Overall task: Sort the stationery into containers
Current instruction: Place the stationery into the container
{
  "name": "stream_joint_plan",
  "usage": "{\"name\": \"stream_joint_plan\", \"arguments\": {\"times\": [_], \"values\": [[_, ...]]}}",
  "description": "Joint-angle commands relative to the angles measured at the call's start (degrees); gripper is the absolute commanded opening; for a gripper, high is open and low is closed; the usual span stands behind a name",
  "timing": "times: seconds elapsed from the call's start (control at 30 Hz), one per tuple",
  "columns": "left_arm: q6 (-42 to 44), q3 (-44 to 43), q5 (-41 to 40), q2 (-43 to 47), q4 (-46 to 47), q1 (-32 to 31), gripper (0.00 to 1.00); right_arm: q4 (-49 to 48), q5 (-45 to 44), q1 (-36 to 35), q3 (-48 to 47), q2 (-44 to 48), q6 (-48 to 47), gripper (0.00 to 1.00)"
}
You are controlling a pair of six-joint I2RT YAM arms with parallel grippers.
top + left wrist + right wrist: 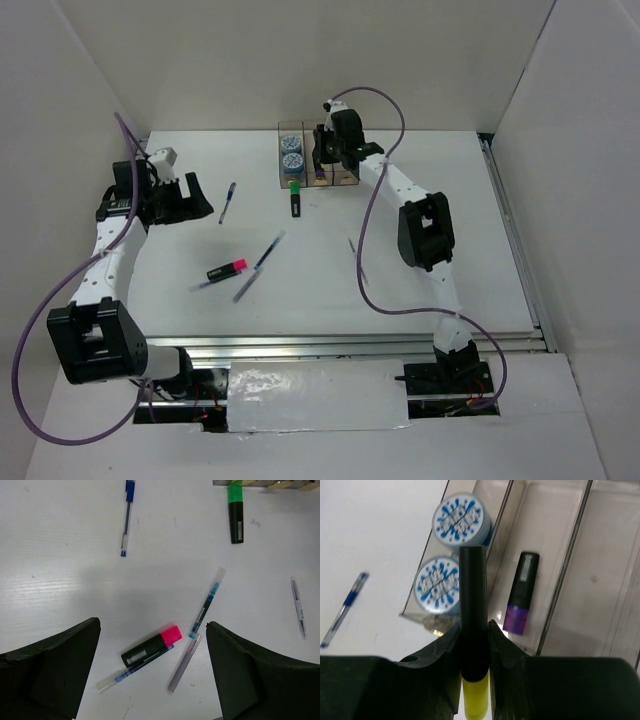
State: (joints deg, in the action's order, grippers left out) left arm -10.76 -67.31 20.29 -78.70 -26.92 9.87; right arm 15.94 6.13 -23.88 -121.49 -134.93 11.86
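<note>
My left pincer (152, 624) is hanging wide open over the table (60, 580), gripping nothing. Nearest me, one pink highlighter (152, 645) is lying across a half-hidden pen (112, 680). A clear pen (184, 664) is sitting just beside it, and a teal pen (206, 602) is lying just past its tip. Farther out, a blue pen (126, 517) is lying to the left and a thin pen (298, 607) off to the right. Pens loose: five. One green highlighter (235, 515) is lying with its cap at the near edge of the containers (567, 565), three in a row. The left one is holding two jars: near jar, far jar. The middle one is holding one purple highlighter (521, 592). My right pincer (472, 630) is clamping narrow on one yellow highlighter (472, 590), hovering over the containers' near edge. Highlighters: four.
</note>
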Motion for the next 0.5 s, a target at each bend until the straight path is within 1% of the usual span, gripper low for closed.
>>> {"name": "stream_joint_plan", "arguments": {"times": [0.0,0.03,0.1,0.13,0.23,0.27,0.3,0.4,0.47], "values": [[2.33,1.83,0.89,3.63,-0.86,1.38,0.99,-11.00,-4.10,-0.47,-6.12,-3.57,1.68,0.00],[2.24,2.26,0.71,4.33,-0.68,1.29,0.99,-12.59,-5.33,-0.47,-5.78,-4.45,1.42,0.00],[2.41,3.58,0.80,5.13,0.28,1.29,0.99,-15.32,-4.38,-0.12,-5.51,-5.33,1.41,0.01],[2.59,4.20,0.80,5.13,0.46,1.29,0.99,-15.50,-2.98,0.15,-5.95,-6.64,1.85,0.02],[3.20,5.52,0.01,5.04,1.16,1.21,0.99,-14.98,-2.70,-0.03,-8.41,-8.85,1.50,0.08],[3.47,5.78,-1.12,4.87,1.34,1.03,0.99,-14.98,-2.96,0.15,-8.85,-9.12,1.68,0.11],[4.69,6.31,-1.39,4.78,1.69,0.94,0.99,-14.54,-2.71,0.15,-9.98,-9.55,1.94,0.17],[5.67,7.10,-1.49,5.04,2.22,0.94,0.99,-14.45,-2.26,0.32,-10.87,-10.61,2.20,0.30],[5.67,7.10,-2.71,5.13,1.96,0.68,0.99,-12.70,-3.14,0.59,-13.58,-11.40,2.91,0.36]]}}
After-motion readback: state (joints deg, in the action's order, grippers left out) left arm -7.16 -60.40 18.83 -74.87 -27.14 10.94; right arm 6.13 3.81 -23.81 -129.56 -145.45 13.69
